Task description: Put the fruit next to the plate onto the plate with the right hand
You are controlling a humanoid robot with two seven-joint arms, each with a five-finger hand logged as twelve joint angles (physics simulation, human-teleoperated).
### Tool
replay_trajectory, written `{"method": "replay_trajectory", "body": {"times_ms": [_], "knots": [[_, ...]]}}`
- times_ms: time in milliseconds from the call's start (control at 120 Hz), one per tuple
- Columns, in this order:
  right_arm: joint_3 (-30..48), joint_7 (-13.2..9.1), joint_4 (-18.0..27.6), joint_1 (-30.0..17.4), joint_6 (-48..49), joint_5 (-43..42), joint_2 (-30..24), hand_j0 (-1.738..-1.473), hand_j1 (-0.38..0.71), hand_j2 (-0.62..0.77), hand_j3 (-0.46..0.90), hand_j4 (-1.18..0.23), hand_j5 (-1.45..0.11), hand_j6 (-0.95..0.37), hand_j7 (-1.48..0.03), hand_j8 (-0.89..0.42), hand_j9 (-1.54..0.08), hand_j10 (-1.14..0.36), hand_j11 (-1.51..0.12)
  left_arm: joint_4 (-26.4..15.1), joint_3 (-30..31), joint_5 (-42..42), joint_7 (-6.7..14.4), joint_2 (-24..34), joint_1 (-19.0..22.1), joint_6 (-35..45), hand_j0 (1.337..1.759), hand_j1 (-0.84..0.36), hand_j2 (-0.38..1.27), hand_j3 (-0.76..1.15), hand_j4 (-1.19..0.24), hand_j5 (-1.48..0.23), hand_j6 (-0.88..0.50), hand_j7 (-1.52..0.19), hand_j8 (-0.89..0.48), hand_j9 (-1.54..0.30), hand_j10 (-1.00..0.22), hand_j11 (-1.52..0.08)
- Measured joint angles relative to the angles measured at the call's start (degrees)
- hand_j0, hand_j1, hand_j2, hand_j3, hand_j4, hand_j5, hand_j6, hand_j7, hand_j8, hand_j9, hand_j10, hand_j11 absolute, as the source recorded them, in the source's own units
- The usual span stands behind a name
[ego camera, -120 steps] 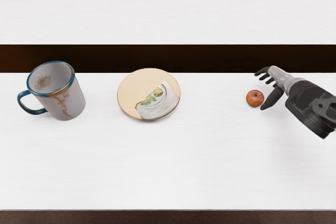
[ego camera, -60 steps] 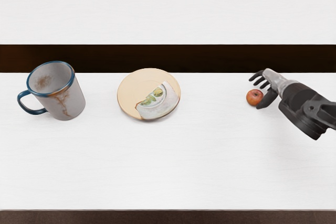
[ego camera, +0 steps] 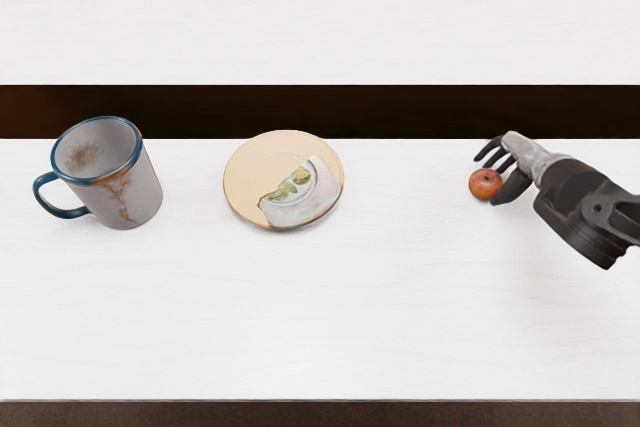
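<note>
The fruit (ego camera: 485, 184) rests on the table (ego camera: 320, 307), well to the right of the plate (ego camera: 250, 172) and not yet lifted. The right hand (ego camera: 518, 165) cups it from the side away from the plate, fingers (ego camera: 490, 151) spread behind it and grasping nothing. Whether the thumb touches it is hard to tell. An off-centre squeeze could send the round fruit rolling plateward, or back over the table's far edge, which lies close behind it.

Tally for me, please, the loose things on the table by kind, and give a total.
Mug: 1
Plate: 1
Apple: 1
Total: 3
</note>
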Motion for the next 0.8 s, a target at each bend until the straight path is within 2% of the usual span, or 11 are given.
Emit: {"method": "replay_trajectory", "body": {"times_ms": [92, 300, 325, 433, 483, 500, 508, 517, 592, 692, 800], "knots": [[-0.05, 0.03, 0.23, 0.05, 0.05, -0.02, 0.09, -1.657, 0.24, -0.03, 0.00, -0.50, -0.66, -0.51, -0.66, -0.50, -0.66, -0.50, -0.66, 0.01, 0.00, -0.02, 0.00, 0.00, 0.00, 0.00, 1.658, 0.06, 0.05, 0.00, -0.24, -0.32, -0.24, -0.32, -0.24, -0.32, -0.24, -0.32], [-0.11, 0.03, -0.64, 0.07, 0.09, -0.26, 1.58, -1.653, 0.32, 0.04, 0.00, -0.54, -0.69, -0.45, -0.70, -0.54, -0.70, -0.54, -0.70, 0.00, -0.01, 0.01, -0.01, 0.00, 0.00, 0.00, 1.658, 0.06, 0.05, 0.00, -0.24, -0.32, -0.24, -0.32, -0.24, -0.32, -0.24, -0.32], [-0.12, 0.01, -0.80, 0.08, 0.08, -0.30, 1.78, -1.652, 0.31, 0.10, 0.00, -0.55, -0.69, -0.46, -0.70, -0.54, -0.70, -0.54, -0.70, 0.00, -0.01, 0.00, -0.01, 0.00, 0.00, 0.00, 1.658, 0.06, 0.05, 0.00, -0.24, -0.32, -0.24, -0.32, -0.24, -0.32, -0.24, -0.32], [-0.14, -0.01, -1.19, 0.09, 0.16, -0.38, 2.40, -1.650, 0.28, 0.02, 0.00, -0.56, -0.67, -0.48, -0.70, -0.56, -0.70, -0.55, -0.70, 0.00, -0.01, 0.00, 0.00, 0.00, 0.00, 0.00, 1.658, 0.06, 0.05, 0.00, -0.24, -0.32, -0.24, -0.32, -0.24, -0.32, -0.24, -0.32], [-0.15, -0.09, -1.27, 0.12, 0.18, -0.30, 2.80, -1.650, 0.28, 0.02, 0.00, -0.57, -0.67, -0.48, -0.71, -0.57, -0.67, -0.47, -0.82, 0.00, -0.02, -0.01, -0.01, 0.00, 0.00, 0.00, 1.658, 0.06, 0.05, 0.00, -0.24, -0.32, -0.24, -0.32, -0.24, -0.32, -0.24, -0.32], [-0.15, -0.13, -1.27, 0.16, 0.21, -0.19, 2.89, -1.650, 0.28, 0.02, 0.00, -0.58, -0.68, -0.47, -0.71, -0.54, -0.72, -0.45, -0.83, 0.00, -0.02, 0.00, -0.01, 0.00, 0.00, 0.00, 1.658, 0.06, 0.05, 0.00, -0.24, -0.32, -0.24, -0.32, -0.24, -0.32, -0.24, -0.32], [-0.15, -0.11, -1.27, 0.19, 0.23, -0.12, 2.94, -1.650, 0.28, 0.02, 0.00, -0.58, -0.68, -0.47, -0.71, -0.55, -0.68, -0.45, -0.83, 0.00, -0.02, 0.01, -0.01, 0.00, 0.00, 0.00, 1.658, 0.06, 0.05, 0.00, -0.24, -0.32, -0.24, -0.32, -0.24, -0.32, -0.24, -0.32], [-0.15, -0.15, -1.27, 0.23, 0.24, -0.06, 2.97, -1.650, 0.28, 0.03, 0.00, -0.58, -0.69, -0.47, -0.72, -0.52, -0.73, -0.44, -0.84, 0.01, -0.03, 0.01, -0.01, 0.00, 0.00, 0.00, 1.658, 0.06, 0.05, 0.00, -0.24, -0.32, -0.24, -0.32, -0.24, -0.32, -0.24, -0.32], [-0.09, -0.05, -1.20, 0.47, 0.53, 0.46, 3.24, -1.652, 0.29, 0.07, 0.00, -0.59, -0.73, -0.46, -0.75, -0.51, -0.77, -0.47, -0.80, 0.00, -0.02, 0.01, -0.01, 0.00, 0.00, 0.00, 1.658, 0.06, 0.05, 0.00, -0.24, -0.32, -0.24, -0.32, -0.24, -0.32, -0.24, -0.32], [0.16, -0.03, -1.00, 0.72, 1.27, 1.37, 3.31, -1.653, 0.29, 0.12, 0.00, -0.61, -0.79, -0.47, -0.80, -0.52, -0.81, -0.41, -0.85, 0.01, -0.02, -0.01, -0.01, 0.00, 0.00, 0.00, 1.658, 0.06, 0.05, 0.00, -0.24, -0.32, -0.24, -0.32, -0.24, -0.32, -0.24, -0.32], [0.40, 0.14, -0.51, 1.34, 2.11, 3.06, 2.98, -1.654, 0.29, 0.19, 0.00, -0.64, -0.85, -0.49, -0.84, -0.54, -0.85, -0.53, -0.87, 0.01, -0.01, 0.01, 0.00, 0.00, 0.00, 0.00, 1.658, 0.06, 0.05, 0.00, -0.24, -0.32, -0.24, -0.32, -0.24, -0.32, -0.24, -0.32]]}}
